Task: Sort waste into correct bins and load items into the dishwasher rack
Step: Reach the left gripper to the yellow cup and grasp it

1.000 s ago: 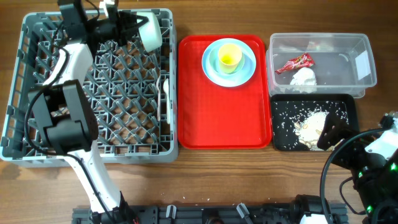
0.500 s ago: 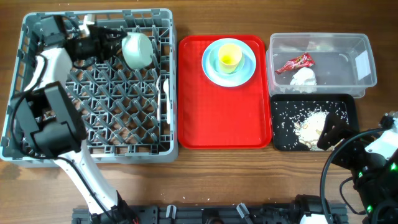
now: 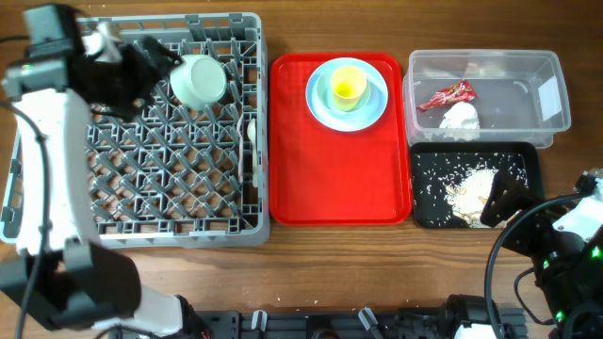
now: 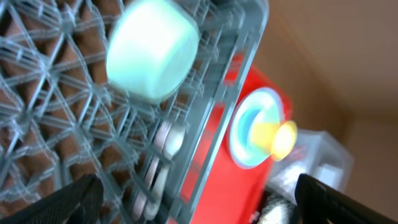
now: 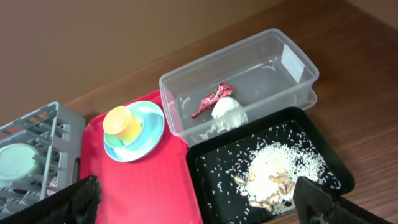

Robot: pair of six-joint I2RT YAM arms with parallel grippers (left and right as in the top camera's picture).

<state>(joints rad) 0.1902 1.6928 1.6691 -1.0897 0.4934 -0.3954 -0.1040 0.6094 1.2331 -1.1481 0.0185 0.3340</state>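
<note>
Your left gripper (image 4: 199,198) stood wide open and empty. The bowl (image 4: 152,50) rested in the rack (image 4: 56,124) just ahead of the fingers. To finish well, you needed to lift clear without nudging it. The cup (image 3: 347,87) sat on the plate (image 3: 377,104), far beyond. Your right gripper (image 5: 199,199) gaped empty too.

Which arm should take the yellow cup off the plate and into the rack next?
Left, probably. The left claw is open and empty beside the mint bowl in the rack, where the yellow cup must go. The right claw sits at the table's front corner past the black tray.
</note>
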